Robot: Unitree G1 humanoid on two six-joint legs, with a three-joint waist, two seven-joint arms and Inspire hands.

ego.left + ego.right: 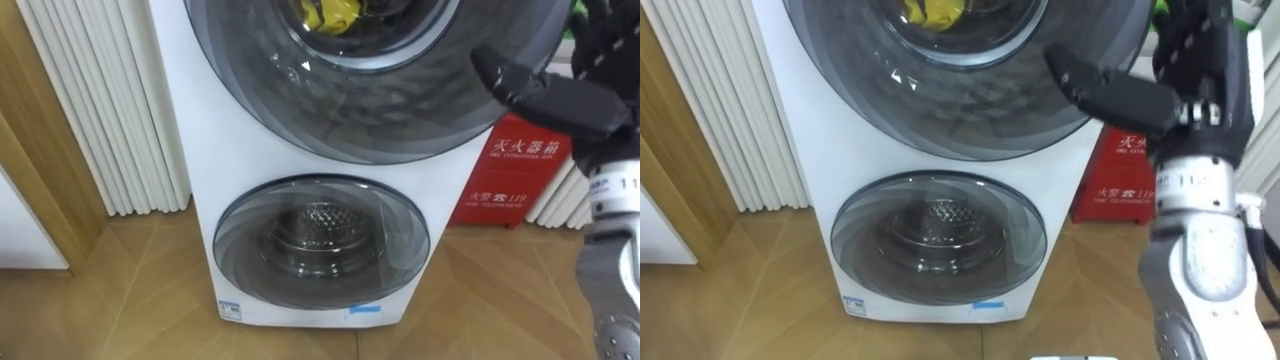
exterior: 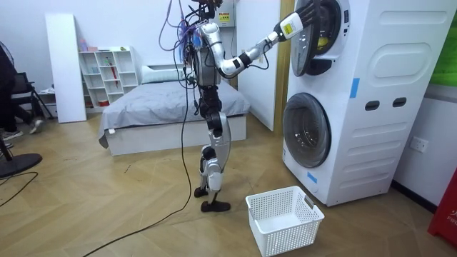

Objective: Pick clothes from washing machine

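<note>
Up top, yellow clothes point(image 1: 330, 12) in upper drum point(image 1: 400, 22), up-left of right hand point(image 1: 1202, 80); hand is open.

Upper door point(image 1: 380, 110) ajar, across the drum mouth.
It hangs between robot and drum, with a yellow cloth point(image 1: 330, 12) behind its glass and the right hand point(image 1: 1185, 85) open at its right rim. The room view shows a narrow gap between door and washer point(image 1: 215, 150). Lower door point(image 1: 322, 240) is closed. Red box point(image 1: 505, 170) sits beside the washer's right; basket point(image 2: 282, 194) on the floor in front.
</note>
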